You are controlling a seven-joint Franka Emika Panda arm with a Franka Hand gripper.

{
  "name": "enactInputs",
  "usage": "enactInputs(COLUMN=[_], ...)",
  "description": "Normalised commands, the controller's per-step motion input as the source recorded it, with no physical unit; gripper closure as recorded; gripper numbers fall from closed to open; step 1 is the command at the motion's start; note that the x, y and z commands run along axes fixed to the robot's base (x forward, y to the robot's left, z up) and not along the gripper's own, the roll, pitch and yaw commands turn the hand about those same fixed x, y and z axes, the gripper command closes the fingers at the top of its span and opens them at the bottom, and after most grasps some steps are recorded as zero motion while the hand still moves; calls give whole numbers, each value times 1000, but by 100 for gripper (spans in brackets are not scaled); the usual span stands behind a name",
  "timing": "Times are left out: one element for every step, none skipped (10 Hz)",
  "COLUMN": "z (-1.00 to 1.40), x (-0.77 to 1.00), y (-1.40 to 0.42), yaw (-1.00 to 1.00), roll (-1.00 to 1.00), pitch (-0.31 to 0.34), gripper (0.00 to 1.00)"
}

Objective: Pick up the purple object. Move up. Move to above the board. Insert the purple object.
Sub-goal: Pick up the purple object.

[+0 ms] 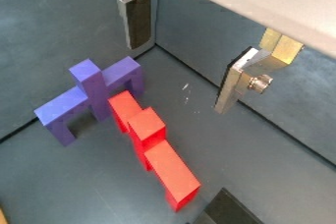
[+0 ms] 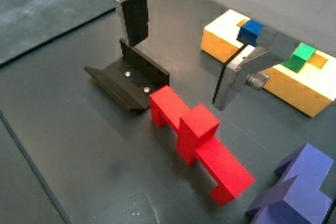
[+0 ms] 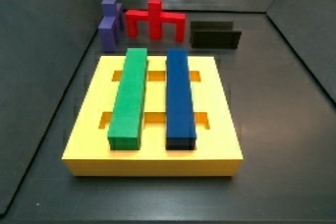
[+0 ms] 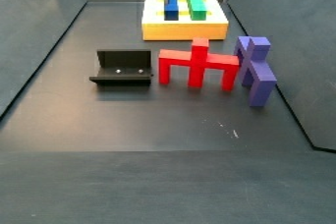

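Note:
The purple object (image 1: 85, 95) rests on the dark floor right beside a similar red piece (image 1: 151, 149); it also shows in both side views (image 3: 109, 24) (image 4: 256, 69). My gripper (image 1: 184, 56) hangs open above the floor with nothing between its fingers (image 1: 136, 17), and the purple object lies off to one side of them. The yellow board (image 3: 92, 130) carries a long green bar (image 3: 129, 90) and a long blue bar (image 3: 180, 95). In a wrist view the board (image 2: 223, 36) sits beyond the open gripper (image 2: 184, 51).
The dark fixture (image 4: 121, 68) stands on the floor next to the red piece (image 4: 197, 66), on the side away from the purple object. Grey walls enclose the floor on every side.

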Motion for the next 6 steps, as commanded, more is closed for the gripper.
enactInputs(z=[0,0,-83,0,0,0], x=[0,-143,-529,-417,-386,-374], y=[0,0,0,0,0,0], yaw=[-9,-257,-609,-740,-771,-780], roll=[0,-17,-163,-119,-91,-80], pitch=[0,-36,-121,-107,-100,-91], gripper=[0,0,0,0,0,0])
